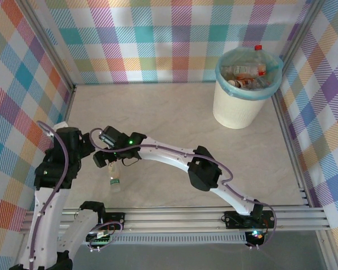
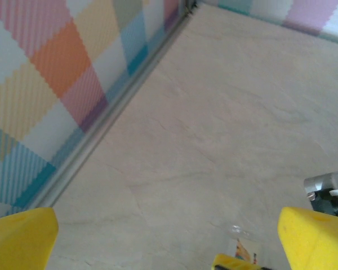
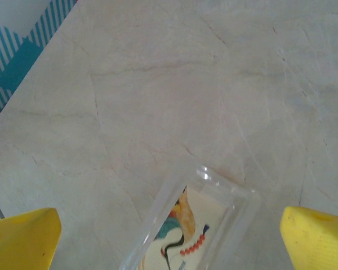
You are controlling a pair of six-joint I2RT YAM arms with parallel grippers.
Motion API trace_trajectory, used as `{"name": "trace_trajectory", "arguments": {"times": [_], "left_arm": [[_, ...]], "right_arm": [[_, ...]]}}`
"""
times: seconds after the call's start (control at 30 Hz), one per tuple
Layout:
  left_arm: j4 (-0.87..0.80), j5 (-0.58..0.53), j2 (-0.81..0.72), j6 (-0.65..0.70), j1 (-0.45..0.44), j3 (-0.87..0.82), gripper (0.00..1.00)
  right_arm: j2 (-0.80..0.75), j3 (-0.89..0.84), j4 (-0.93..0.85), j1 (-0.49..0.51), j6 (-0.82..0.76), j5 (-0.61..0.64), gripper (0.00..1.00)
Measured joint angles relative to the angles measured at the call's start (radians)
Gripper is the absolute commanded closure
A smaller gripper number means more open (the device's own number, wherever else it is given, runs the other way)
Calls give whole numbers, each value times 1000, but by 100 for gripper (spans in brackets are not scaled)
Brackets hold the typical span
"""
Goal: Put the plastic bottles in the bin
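From above, the bin (image 1: 245,107) stands in the far right corner of the table (image 1: 174,112). It already holds several bottles (image 1: 245,76), and one with a red cap pokes up at its far rim. I can make out just one clear bottle (image 1: 115,178) out on the table. It lies on its side near the left wall, well apart from the bin. The right arm (image 1: 174,160) reaches all the way across to it, and the right gripper (image 1: 108,160) hangs just over its base end. The left arm (image 1: 59,163) is bunched up close beside it.

From the left wrist, the left gripper (image 2: 166,225) has its yellow fingers spread wide over bare table, grasping nothing. A sliver of the clear bottle shows at the bottom edge.

From the right wrist, the right gripper's fingers are splayed to either side of the clear bottle's base, with table showing between each pad and the plastic, so it is not gripped.

Most of the job looks done to me. This last visible bottle has yet to be grasped and carried over to the bin.
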Motion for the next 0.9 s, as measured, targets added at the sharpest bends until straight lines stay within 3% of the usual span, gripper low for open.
{"name": "trace_trajectory", "arguments": {"times": [0.23,0.53,0.67,0.9], "left_arm": [[15,-78,-57,12,0,-3,0],[21,-57,-76,13,0,-24,0],[19,-44,-87,10,-2,-34,0],[19,-32,-89,7,-2,-36,0]], "right_arm": [[54,33,-31,-6,19,0,0],[183,163,-82,3,30,-41,1],[210,199,-119,5,31,-45,9],[210,199,-151,2,11,-53,33]]}}
